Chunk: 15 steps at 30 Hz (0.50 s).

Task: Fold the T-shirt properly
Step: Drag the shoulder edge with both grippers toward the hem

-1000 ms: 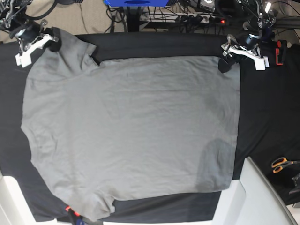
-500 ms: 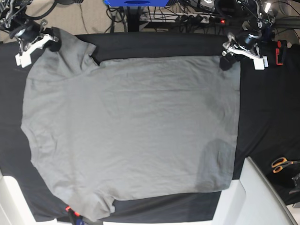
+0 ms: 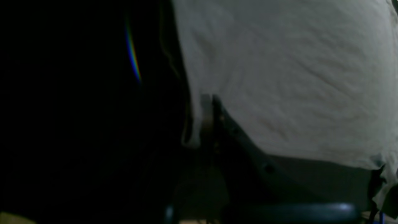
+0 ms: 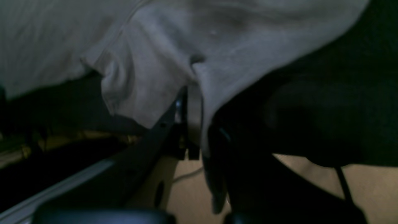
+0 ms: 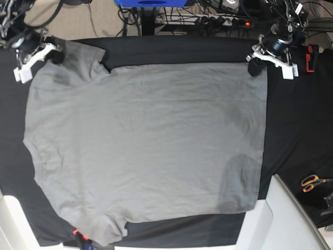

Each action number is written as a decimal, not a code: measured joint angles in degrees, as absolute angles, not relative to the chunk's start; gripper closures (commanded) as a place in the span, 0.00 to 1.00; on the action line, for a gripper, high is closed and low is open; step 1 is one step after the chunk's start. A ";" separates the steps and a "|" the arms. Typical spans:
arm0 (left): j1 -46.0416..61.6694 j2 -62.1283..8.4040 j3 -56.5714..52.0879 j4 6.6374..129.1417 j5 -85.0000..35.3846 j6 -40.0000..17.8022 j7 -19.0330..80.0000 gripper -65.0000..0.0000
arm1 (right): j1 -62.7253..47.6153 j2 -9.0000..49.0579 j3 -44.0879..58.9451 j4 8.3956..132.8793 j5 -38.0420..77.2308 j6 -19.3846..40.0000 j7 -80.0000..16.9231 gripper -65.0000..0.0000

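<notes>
The grey T-shirt [image 5: 145,140] lies spread flat on the black cloth [image 5: 296,120], sleeves to the left and hem to the right. My left gripper [image 5: 256,66] is shut on the far hem corner. In the left wrist view the fabric [image 3: 295,77] is pinched in that gripper [image 3: 206,115]. My right gripper [image 5: 53,53] is shut on the far sleeve and holds it slightly raised, with a shadow beneath. The right wrist view shows the sleeve fabric [image 4: 155,56] clamped in that gripper [image 4: 191,102].
Orange-handled scissors [image 5: 312,182] lie at the right edge. A white box edge [image 5: 291,219] stands at the bottom right. A red item [image 5: 310,57] sits beside my left gripper. Cables and a power strip [image 5: 208,21] run behind the table.
My right gripper has moved slightly up and back with the fabric. The far sleeve has lifted and a shadow now shows under it.
</notes>
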<state>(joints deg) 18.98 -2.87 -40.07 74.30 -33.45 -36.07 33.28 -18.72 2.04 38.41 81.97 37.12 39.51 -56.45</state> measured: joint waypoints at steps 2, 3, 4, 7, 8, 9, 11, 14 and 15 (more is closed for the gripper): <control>18.20 -2.87 -40.10 74.65 -33.91 -34.79 37.56 1.00 | -16.97 2.61 38.39 82.06 37.17 39.57 -58.83 0.99; 17.74 -2.70 -40.10 75.29 -33.58 -33.87 39.31 1.00 | -16.29 2.90 38.39 82.15 37.26 39.55 -59.40 0.99; 17.39 -2.52 -40.16 76.20 -32.99 -32.97 40.21 1.00 | -15.57 3.20 38.41 82.24 37.23 39.53 -59.72 0.99; 16.36 -2.50 -40.14 78.98 -33.82 -32.93 39.77 1.00 | -13.34 3.31 38.37 82.41 37.28 39.57 -61.01 0.99; 15.97 -2.52 -40.14 79.57 -33.87 -32.93 39.88 1.00 | -12.60 3.31 38.33 82.41 37.21 39.53 -61.69 0.99; 15.22 -2.55 -40.16 79.94 -33.87 -32.82 40.53 1.00 | -11.70 3.57 38.24 82.37 37.23 39.57 -62.35 0.99; 13.56 -2.55 -40.29 80.03 -33.54 -29.50 43.48 1.00 | -9.54 4.47 38.13 82.08 37.23 39.70 -63.18 0.99; 11.49 -2.55 -40.14 80.03 -33.58 -27.18 44.64 1.00 | -6.17 6.39 38.17 81.60 37.34 39.72 -63.29 0.99; 10.83 -2.55 -40.14 80.01 -33.52 -26.87 44.71 1.00 | -5.02 6.85 38.22 80.42 37.54 39.75 -63.29 0.99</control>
<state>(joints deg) 10.83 -2.55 -40.14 80.01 -33.52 -26.87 44.71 -5.02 6.85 38.22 80.42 37.54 39.75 -63.29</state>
